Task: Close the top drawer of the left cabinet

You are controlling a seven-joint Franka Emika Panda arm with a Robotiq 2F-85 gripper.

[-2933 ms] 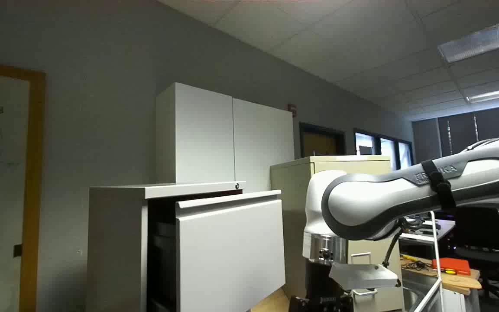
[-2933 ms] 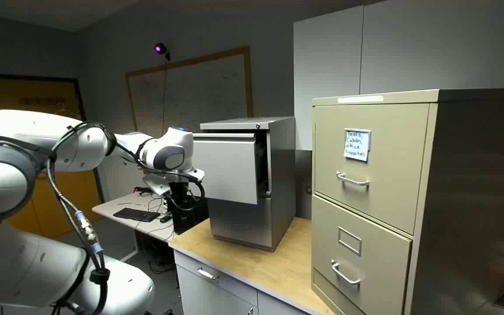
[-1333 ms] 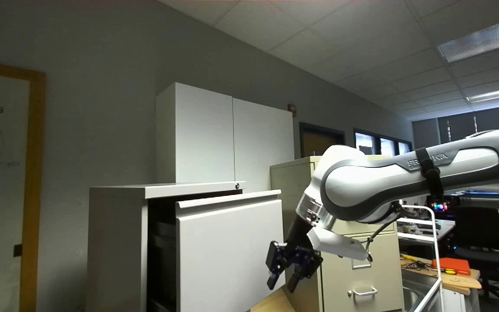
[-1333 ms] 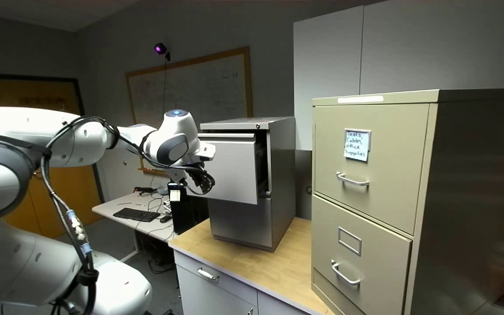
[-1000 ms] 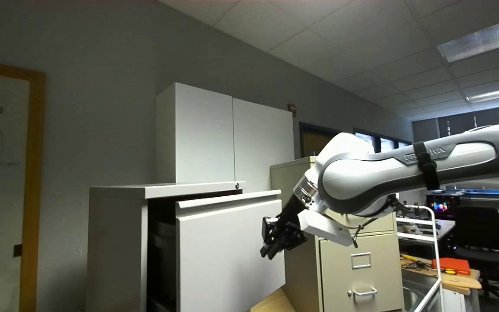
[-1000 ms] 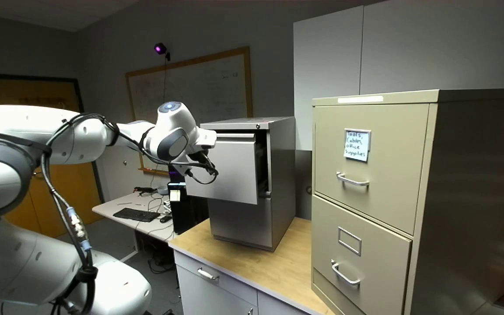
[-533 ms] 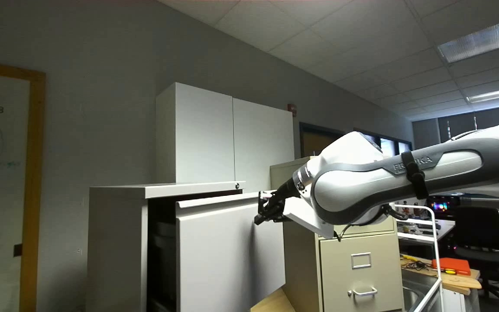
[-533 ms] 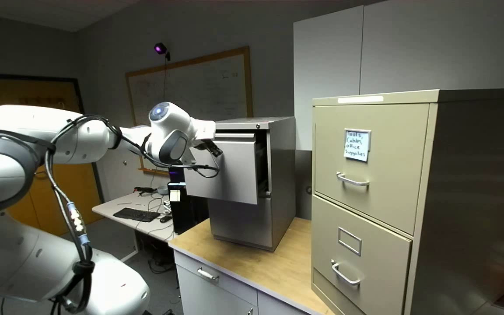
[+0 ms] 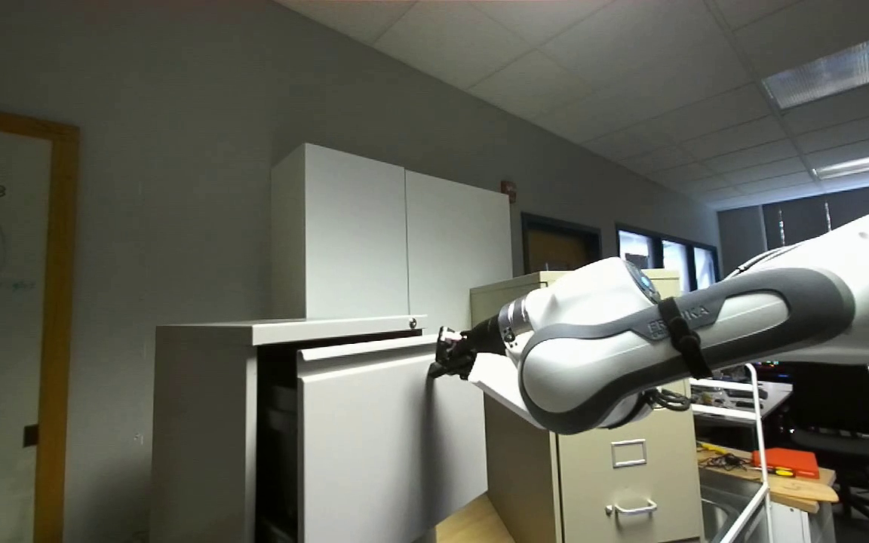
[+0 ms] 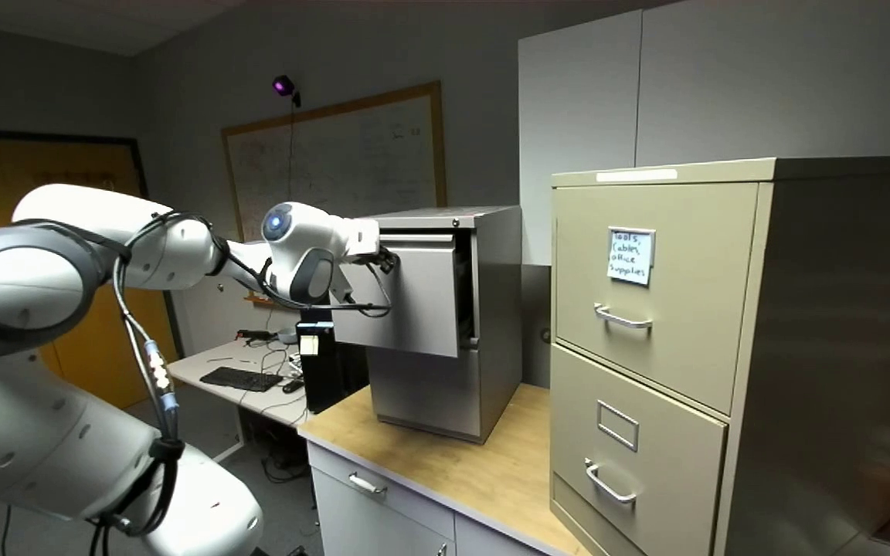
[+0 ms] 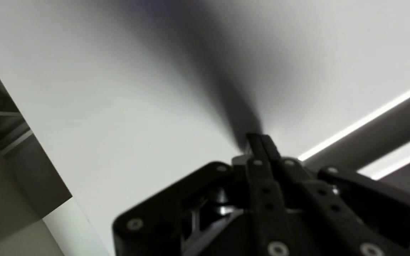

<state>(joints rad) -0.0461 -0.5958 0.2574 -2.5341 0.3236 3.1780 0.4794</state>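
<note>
The white two-door cupboard (image 10: 731,85) is at 2 o'clock in an exterior view, and in that same view a wooden counter top (image 10: 453,463) lies at 6 o'clock. At 4 o'clock there stands the beige filing cabinet (image 10: 692,363). My arm (image 9: 751,317) reaches in from 3 o'clock in an exterior view. In this view the left cabinet (image 9: 204,430), plain and light grey, is at 8 o'clock; it stands on the counter top. Its top drawer (image 9: 374,452) I find between 6 and 7 o'clock, and it is pulled out: in both exterior views a dark gap shows between the drawer front and the cabinet body. My gripper (image 11: 261,136) is seen at 5 o'clock in the wrist view, and its two fingers (image 11: 256,147) are pressed together, side by side. Their tips touch the flat drawer front near its upper edge, and from this place a dark shadow (image 11: 240,117) spreads toward 11 o'clock. A small round lock (image 9: 413,323) sits in the top rail of the cabinet, about 12 o'clock from the drawer.
</note>
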